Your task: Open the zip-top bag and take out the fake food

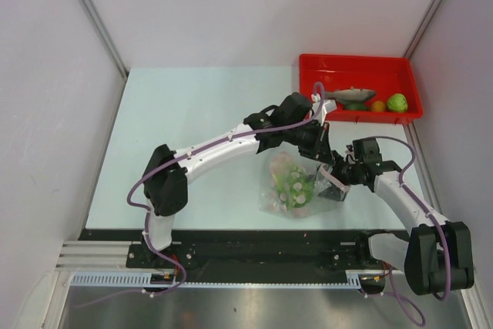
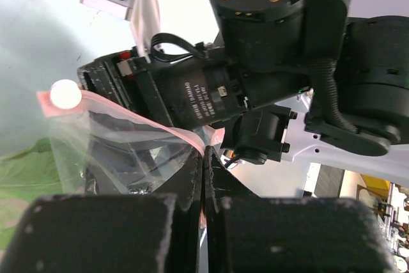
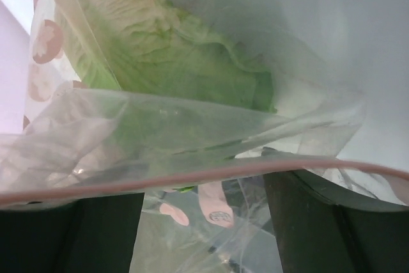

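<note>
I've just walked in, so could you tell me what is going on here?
Both arms are working at the clear, crinkly zip-top bag with the pinkish-red zip strip. The left gripper is shut on the strip at the bag's mouth, while the right gripper is at the mouth with its fingers spread apart. A leafy green lettuce-like piece is in the bag; a grey toy fish, an orange round fruit and a light green round fruit lie in the red rectangular tray.

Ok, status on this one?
Left hand shut on zip-top bag strip. Right hand open at that strip. Inside: lettuce. Out: fish, orange fruit, green fruit in red tray. Nothing blocking.
</note>
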`<state>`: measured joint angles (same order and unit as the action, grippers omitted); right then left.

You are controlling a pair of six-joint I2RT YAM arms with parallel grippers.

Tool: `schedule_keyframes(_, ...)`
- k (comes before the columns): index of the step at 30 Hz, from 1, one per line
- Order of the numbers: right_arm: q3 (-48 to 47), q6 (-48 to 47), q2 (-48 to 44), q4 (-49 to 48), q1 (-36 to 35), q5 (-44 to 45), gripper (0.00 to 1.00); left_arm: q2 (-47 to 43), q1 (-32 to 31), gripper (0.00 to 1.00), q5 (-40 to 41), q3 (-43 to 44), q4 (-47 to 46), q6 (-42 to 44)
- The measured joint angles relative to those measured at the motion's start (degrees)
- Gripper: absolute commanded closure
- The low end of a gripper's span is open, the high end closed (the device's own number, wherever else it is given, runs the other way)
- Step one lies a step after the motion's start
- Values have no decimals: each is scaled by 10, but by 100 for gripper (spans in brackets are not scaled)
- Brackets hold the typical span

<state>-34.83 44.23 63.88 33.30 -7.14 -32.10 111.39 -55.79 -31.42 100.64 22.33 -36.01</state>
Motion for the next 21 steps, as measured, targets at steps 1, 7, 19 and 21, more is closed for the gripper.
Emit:
schedule_keyframes(1, 4, 8, 2, -9, -2, -4, 30, 0, -1, 100, 0, 0, 1, 0)
schedule_keyframes(7, 17, 72, 11, -47, -18, -16, 41, 3, -6, 100, 2, 0, 6, 0)
schedule_keyframes(19, 25, 145, 11, -78, -62, 30, 100, 2, -13, 100, 2, -1, 4, 1)
schedule_keyframes(21, 26, 142, 1, -78, -63, 33, 100, 0, -14, 100, 6, -8, 0, 2)
